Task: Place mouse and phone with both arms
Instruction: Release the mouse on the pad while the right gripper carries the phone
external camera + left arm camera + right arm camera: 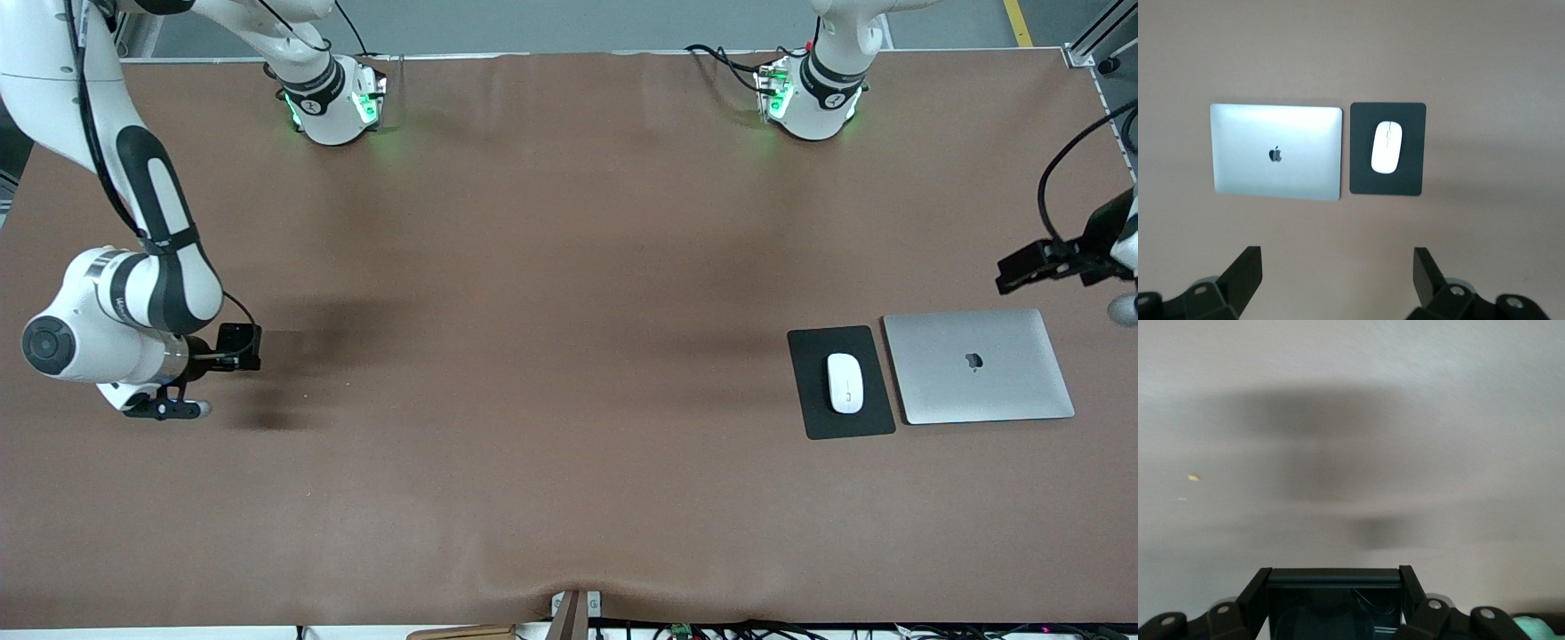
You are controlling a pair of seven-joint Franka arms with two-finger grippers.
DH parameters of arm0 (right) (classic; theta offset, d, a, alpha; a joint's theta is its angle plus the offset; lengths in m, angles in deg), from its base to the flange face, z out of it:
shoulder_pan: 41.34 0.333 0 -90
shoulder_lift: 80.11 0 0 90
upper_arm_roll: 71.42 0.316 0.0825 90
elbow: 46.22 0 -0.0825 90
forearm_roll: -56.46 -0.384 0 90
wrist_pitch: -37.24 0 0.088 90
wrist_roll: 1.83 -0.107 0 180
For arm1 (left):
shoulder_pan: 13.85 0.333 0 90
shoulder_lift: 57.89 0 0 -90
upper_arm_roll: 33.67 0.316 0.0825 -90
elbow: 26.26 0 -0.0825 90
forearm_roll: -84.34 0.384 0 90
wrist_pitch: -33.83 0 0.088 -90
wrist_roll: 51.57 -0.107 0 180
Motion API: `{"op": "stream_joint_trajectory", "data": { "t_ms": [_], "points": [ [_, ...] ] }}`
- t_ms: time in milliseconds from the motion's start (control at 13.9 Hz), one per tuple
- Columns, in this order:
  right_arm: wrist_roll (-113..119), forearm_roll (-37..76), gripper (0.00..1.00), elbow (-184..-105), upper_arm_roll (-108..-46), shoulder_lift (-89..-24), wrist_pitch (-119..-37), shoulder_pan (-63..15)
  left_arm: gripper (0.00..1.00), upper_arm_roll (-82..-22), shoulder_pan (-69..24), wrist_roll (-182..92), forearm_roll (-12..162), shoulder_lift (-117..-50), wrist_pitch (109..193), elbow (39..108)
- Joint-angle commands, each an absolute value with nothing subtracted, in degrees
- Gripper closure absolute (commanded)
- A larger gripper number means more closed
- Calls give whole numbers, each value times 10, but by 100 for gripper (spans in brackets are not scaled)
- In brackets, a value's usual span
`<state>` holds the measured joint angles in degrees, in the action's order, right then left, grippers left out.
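The white mouse [845, 382] lies on a black mouse pad [813, 409], toward the left arm's end of the table; it also shows in the left wrist view as the mouse [1387, 147] on the pad [1361, 177]. My left gripper [1013, 274] hangs over the table by the laptop, and this left gripper [1337, 267] is open and empty. Over the right arm's end, my right gripper [229, 349] is shut on the black phone [242, 342]. In the right wrist view the phone [1335, 603] fills the gap of the right gripper [1335, 577].
A closed silver laptop [978, 366] lies beside the mouse pad, closer to the left arm's end; it shows as the laptop [1276, 151] in the left wrist view. The brown table cover [551, 356] is bare across the middle. Both arm bases stand along the table's edge farthest from the camera.
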<state>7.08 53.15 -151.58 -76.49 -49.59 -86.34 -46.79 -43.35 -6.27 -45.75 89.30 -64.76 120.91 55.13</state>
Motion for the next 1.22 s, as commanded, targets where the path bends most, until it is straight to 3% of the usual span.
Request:
{"op": "stream_joint_trajectory", "data": {
  "t_ms": [0,575,646,718,790,1149],
  "points": [
    [86,547,86,-1523,-752,-487,-886,-506,0,-436,-59,-468,882,-612,1186,563],
    [111,546,83,-1520,-751,-438,-914,-549,0,-383,-136,-465,868,-543,1179,636],
    [112,545,67,-1520,-751,-437,-914,-549,0,-384,-138,-465,869,-536,1179,642],
    [114,546,29,-1520,-752,-438,-910,-548,0,-383,-139,-465,868,-532,1179,644],
    [114,546,0,-1520,-752,-440,-907,-546,0,-385,-139,-465,868,-532,1178,644],
    [114,546,0,-1489,-749,-491,-835,-522,0,-389,-136,-468,844,-539,1177,643]
  ]
}}
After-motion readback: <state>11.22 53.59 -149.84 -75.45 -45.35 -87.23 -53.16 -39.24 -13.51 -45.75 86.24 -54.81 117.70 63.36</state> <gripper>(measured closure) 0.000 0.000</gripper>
